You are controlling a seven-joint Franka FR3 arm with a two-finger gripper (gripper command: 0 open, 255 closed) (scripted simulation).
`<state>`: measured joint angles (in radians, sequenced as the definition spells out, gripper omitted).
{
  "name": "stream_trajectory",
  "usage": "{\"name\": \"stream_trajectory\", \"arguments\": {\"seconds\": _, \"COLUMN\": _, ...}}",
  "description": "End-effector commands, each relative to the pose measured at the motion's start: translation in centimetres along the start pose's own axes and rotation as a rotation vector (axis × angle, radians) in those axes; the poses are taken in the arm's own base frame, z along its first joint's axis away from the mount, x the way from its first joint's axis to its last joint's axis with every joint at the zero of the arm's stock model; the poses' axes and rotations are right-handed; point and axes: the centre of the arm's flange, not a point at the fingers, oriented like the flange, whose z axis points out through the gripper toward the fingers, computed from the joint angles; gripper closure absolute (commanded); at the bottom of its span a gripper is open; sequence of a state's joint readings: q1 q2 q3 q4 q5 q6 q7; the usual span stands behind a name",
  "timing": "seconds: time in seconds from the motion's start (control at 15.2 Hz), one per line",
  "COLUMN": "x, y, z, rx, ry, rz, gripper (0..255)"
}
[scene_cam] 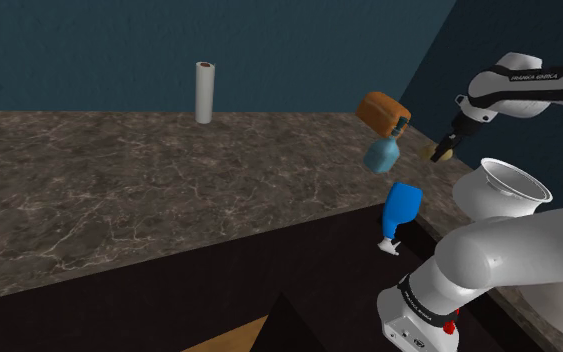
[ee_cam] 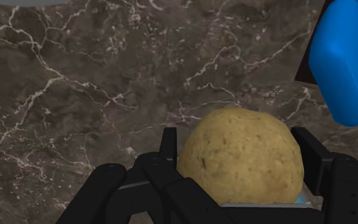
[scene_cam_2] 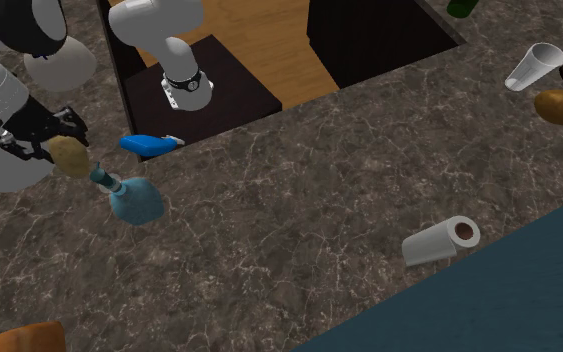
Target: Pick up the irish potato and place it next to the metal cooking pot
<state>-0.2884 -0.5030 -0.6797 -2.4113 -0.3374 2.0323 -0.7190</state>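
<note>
A tan, rough-skinned potato (ee_cam: 242, 167) is clasped between my black gripper's (ee_cam: 236, 149) fingers, with the dark marble counter (ee_cam: 95, 95) below it. In the shoulder view the gripper (scene_cam: 442, 150) holds the potato (scene_cam: 439, 154) a little over the counter, just left of the silver cooking pot (scene_cam: 509, 190). The second exterior view has the gripper (scene_cam_2: 57, 143) and the potato (scene_cam_2: 69, 156) at the left edge, beside a teal flask (scene_cam_2: 134, 200).
A teal flask (scene_cam: 381, 152), a blue spray bottle (scene_cam: 401, 210) lying by the counter edge and a brown loaf-like thing (scene_cam: 381, 108) crowd the gripper. A paper towel roll (scene_cam: 205, 92) stands far back. Far off sit a white cup (scene_cam_2: 529, 65) and a brown rounded lump (scene_cam_2: 562, 105).
</note>
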Motion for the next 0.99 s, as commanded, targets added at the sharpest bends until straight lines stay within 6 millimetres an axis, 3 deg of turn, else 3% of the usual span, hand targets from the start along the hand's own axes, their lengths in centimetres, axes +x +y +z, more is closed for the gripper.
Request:
{"name": "stream_trajectory", "arguments": {"seconds": 0.0, "x": 0.0, "y": -0.1, "z": 1.1, "rx": 0.000, "ry": 0.000, "rz": 0.000, "gripper": 255}}
{"name": "stream_trajectory", "arguments": {"seconds": 0.92, "x": -0.3, "y": -0.3, "z": 8.5, "rx": 0.000, "ry": 0.000, "rz": 0.000, "gripper": 255}}
